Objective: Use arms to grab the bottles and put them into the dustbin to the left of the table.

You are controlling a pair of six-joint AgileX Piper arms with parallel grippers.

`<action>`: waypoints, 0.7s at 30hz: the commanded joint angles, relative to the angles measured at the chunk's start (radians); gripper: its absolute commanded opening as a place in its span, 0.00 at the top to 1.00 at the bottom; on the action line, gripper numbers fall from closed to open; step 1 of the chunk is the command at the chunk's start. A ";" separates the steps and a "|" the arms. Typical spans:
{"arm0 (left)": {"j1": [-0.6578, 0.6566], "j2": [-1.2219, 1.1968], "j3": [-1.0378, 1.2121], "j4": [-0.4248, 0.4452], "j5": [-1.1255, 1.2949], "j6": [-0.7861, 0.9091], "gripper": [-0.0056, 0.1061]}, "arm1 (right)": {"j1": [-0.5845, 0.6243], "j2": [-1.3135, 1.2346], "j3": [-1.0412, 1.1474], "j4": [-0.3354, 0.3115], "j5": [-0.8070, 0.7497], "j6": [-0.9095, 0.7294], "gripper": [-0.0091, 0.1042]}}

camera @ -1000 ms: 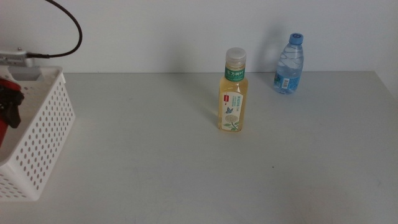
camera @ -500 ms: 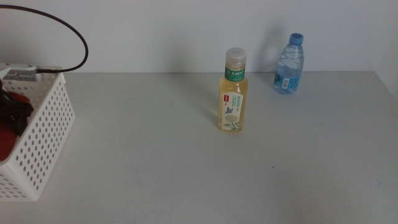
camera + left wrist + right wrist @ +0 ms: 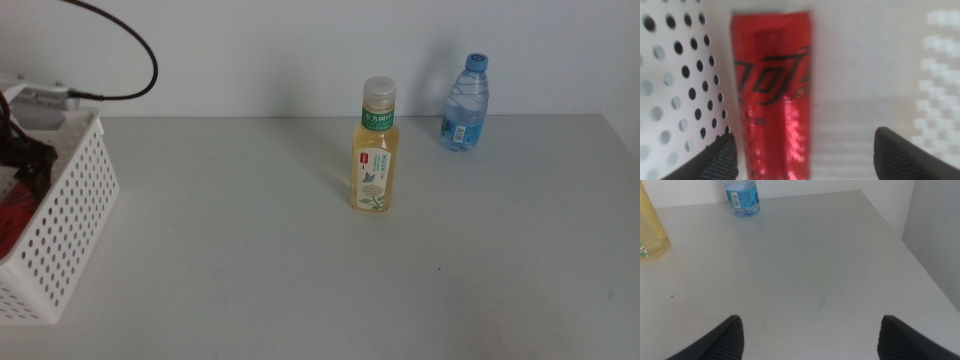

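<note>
The red soda can [image 3: 772, 95] lies on the floor of the white perforated dustbin [image 3: 70, 215], against its holed wall. My left gripper [image 3: 804, 137] hangs open just above the can, with one jaw on each side and neither touching it. In the middle view the left gripper [image 3: 28, 160] shows as a dark shape inside the dustbin, with a bit of the red can [image 3: 10, 215] below it. The yellow tea bottle [image 3: 375, 150] stands upright mid-table. The blue-capped water bottle [image 3: 466, 103] stands at the far right. My right gripper [image 3: 810, 325] waits open over the table's right side, holding nothing.
A black cable [image 3: 130, 50] loops above the dustbin from the left arm's wrist. The table's right edge [image 3: 905, 245] runs close to the right gripper. The tea bottle [image 3: 650, 230] and the water bottle [image 3: 742, 197] both stand well ahead of it.
The left gripper dipped into the dustbin and then rose a little. The red can has left the jaws and now lies on the dustbin's floor. Both bottles stayed put.
</note>
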State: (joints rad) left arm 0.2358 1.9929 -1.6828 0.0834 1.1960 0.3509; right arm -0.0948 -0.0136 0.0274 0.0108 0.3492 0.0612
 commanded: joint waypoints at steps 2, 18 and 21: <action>-0.054 -0.118 -0.092 0.037 0.060 -0.100 0.11 | 0.001 -0.021 -0.008 -0.011 -0.053 -0.005 0.09; -0.266 -0.570 -0.041 -0.007 0.024 -0.178 0.11 | 0.001 -0.021 -0.008 -0.011 -0.053 -0.005 0.09; -0.320 -0.723 0.117 -0.009 -0.116 -0.206 0.11 | 0.001 -0.021 -0.008 -0.011 -0.053 -0.005 0.09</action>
State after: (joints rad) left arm -0.0571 1.3700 -1.6051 0.0780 1.1895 0.1753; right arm -0.0948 -0.0136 0.0274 0.0108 0.3492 0.0612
